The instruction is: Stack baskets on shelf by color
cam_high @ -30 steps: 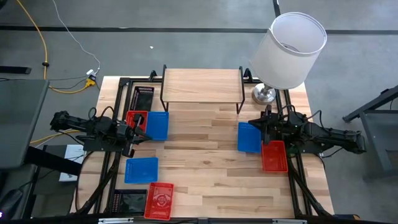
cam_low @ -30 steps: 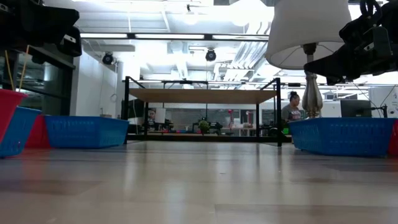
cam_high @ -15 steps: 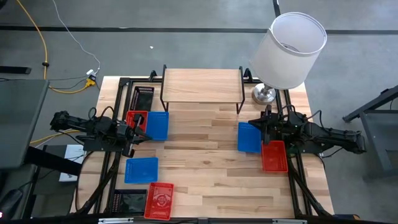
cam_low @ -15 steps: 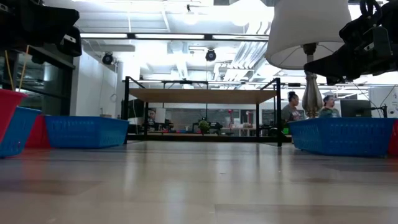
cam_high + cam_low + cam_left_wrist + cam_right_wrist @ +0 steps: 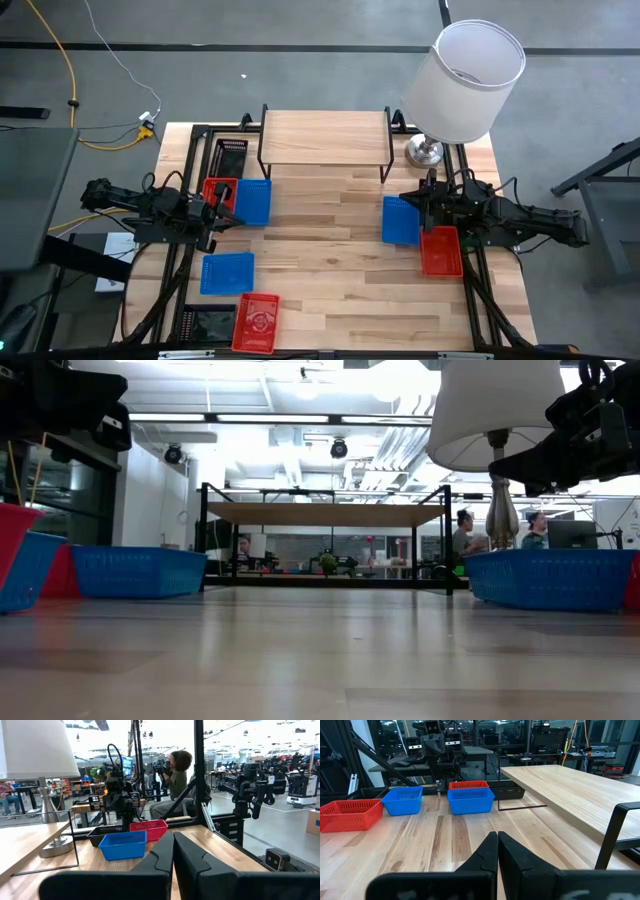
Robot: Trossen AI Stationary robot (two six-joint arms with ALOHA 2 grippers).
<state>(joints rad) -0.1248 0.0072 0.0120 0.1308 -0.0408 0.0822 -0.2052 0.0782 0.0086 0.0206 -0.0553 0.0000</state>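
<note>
Nothing on the counter (image 5: 330, 290) has moved since the earlier frames; only the people in the room behind, seen in the low view, have shifted a little.

At the left, the left pincer (image 5: 228, 208) hangs over the counter's left side with its fingers (image 5: 165, 857) pressed together on nothing. Just by it sit a red basket (image 5: 217, 190) and a blue basket (image 5: 254, 201), side by side and touching. Behind them, near the counter's far left corner, lies a black basket (image 5: 231, 157). Toward the near edge on the same side are another blue basket (image 5: 227, 272), a second red basket (image 5: 256, 322) and, beside that one, a second black basket (image 5: 211, 322).

In the middle, at the far edge, stands the shelf (image 5: 324, 137), its plank top bare.

To the right, a third blue basket (image 5: 399, 220) lies beside the right pincer (image 5: 421, 205), which is likewise clenched and empty, its fingers (image 5: 492, 852) meeting. A third red basket (image 5: 441, 252) sits just nearer the counter's front, partly under the right arm. At the far right corner stands a lamp (image 5: 465, 85) with a white shade.
</note>
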